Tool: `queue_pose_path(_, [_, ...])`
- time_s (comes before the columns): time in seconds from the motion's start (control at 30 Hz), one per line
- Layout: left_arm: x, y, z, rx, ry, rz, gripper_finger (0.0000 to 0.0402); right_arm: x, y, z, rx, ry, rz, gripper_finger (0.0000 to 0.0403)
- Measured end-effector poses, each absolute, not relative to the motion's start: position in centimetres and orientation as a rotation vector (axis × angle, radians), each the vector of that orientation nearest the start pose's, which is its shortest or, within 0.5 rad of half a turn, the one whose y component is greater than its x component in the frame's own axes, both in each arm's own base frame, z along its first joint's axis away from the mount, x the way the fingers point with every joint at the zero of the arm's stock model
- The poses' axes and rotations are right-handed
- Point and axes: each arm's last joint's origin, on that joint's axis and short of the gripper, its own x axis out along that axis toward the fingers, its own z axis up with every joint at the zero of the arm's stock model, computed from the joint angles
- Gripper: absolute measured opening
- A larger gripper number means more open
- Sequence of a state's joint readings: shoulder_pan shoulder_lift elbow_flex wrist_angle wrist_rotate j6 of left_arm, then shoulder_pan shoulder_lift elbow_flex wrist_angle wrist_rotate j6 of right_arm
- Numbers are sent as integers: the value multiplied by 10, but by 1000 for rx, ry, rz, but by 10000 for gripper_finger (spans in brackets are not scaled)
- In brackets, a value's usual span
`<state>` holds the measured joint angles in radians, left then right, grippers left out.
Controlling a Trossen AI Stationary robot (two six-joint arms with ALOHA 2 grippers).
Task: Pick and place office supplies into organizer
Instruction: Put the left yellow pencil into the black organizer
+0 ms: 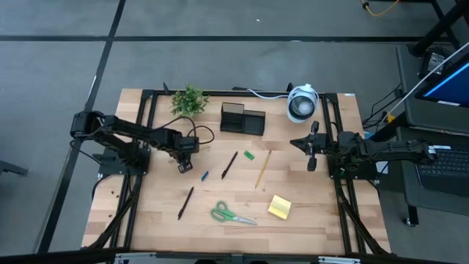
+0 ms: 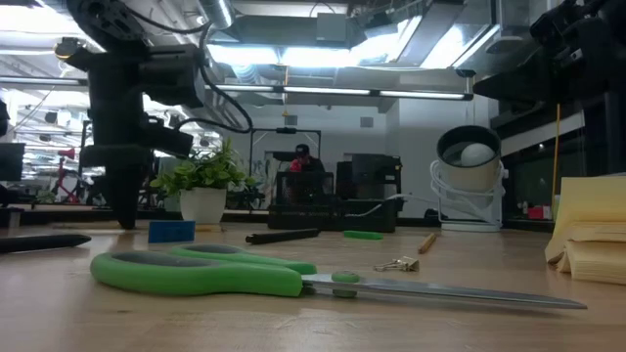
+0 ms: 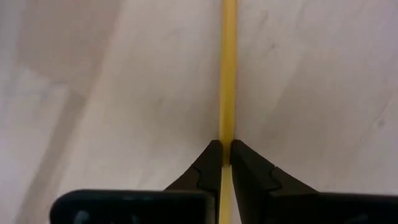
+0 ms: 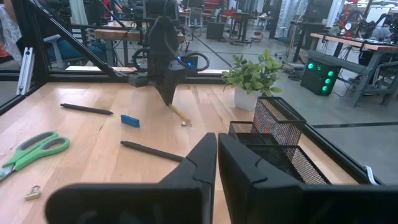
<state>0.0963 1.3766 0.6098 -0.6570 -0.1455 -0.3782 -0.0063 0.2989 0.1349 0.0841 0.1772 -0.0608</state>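
On the wooden tabletop [image 1: 146,220] the left gripper [image 3: 224,152] has its jaws clenched on a pencil [image 3: 228,74] lying flat between them, so lift straight up before swinging toward the organizer [image 1: 242,119] beyond, while the right gripper [image 4: 216,146] waits, jaws closed and empty.

Grey floor [image 1: 220,22] is crossed by dark lines; ceiling strip lights [image 2: 323,54] are lit; workbenches [image 4: 348,43] are seen behind.

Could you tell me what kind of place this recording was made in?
Probably a robotics lab or workshop: ceiling strip lights over an open hall, more workbenches and equipment with green indicator lights beyond the wooden table.
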Motion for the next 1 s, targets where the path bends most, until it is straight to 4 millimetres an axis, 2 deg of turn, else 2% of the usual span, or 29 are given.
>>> queue_pose_path(0.33, [207, 29, 164, -128, 1367, 612, 22, 115, -6, 193, -67, 86, -181, 23])
queue_pose_path(0.5, [219, 31, 179, -48, 1320, 579, 23, 115, -6, 193, -65, 85, -181, 23])
queue_pose_path(0.77, [241, 37, 216, 39, 1203, 554, 24, 115, -6, 193, -64, 85, -181, 23])
queue_pose_path(1.0, [252, 53, 242, 68, 1114, 607, 24, 115, -6, 193, -64, 85, -181, 23])
